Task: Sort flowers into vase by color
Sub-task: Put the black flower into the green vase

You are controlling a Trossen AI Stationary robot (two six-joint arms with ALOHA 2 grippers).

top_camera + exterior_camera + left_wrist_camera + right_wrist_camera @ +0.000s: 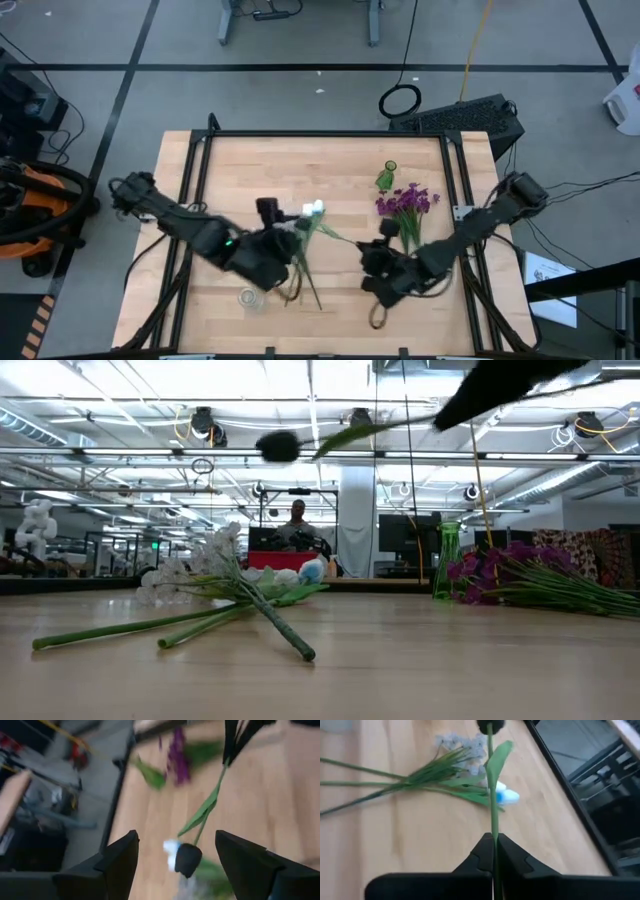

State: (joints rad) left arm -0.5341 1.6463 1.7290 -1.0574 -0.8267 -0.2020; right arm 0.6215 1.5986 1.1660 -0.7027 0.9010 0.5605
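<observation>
The right gripper [493, 851] was clamped on the thin green stem of a dark-budded flower [490, 726], holding it level above the wooden table [340, 290], in the gap between the two arms. The left gripper [176, 857] stood with its fingers [120, 857] spread wide on either side of that dark bud (touching nothing that could be seen), toward the table's left half. Below, a loose bundle lay flat on the boards: a pale small-blossom sprig [185, 572] and white buds [314, 210], their stems crossing. The purple flowers [406, 200] lay in a heap on the table's right side, near a green glass vase [447, 560] standing upright. A clear glass vase [247, 297] stood near the front edge. A person [297, 520] was seated in the room beyond.
</observation>
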